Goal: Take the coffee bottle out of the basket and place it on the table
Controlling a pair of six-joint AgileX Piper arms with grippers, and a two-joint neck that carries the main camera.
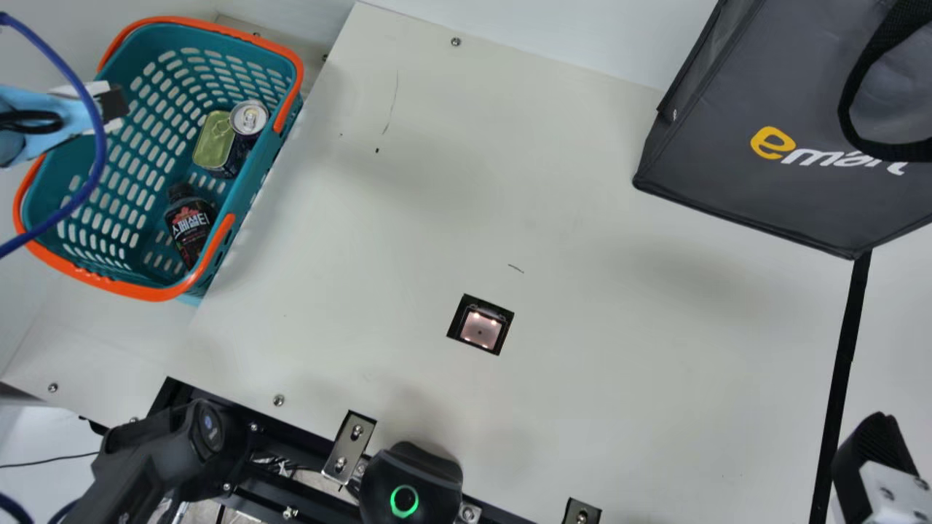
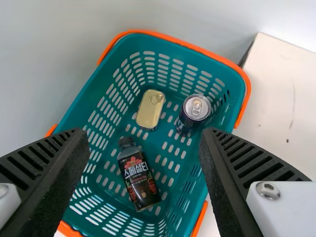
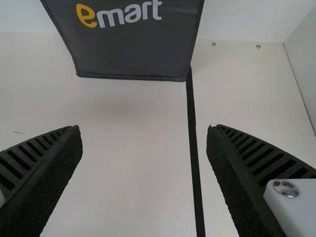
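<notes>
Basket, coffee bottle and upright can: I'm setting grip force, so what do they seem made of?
The basket looks like smooth moulded plastic, its teal walls cast with slots. The coffee bottle, dark and glossy under a printed wrap, may be plastic or glass. The upright can looks like metal, with a shiny silver lid and pull tab.

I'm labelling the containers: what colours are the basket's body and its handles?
Teal body on the basket, orange handles; clearest in the left wrist view.
</notes>
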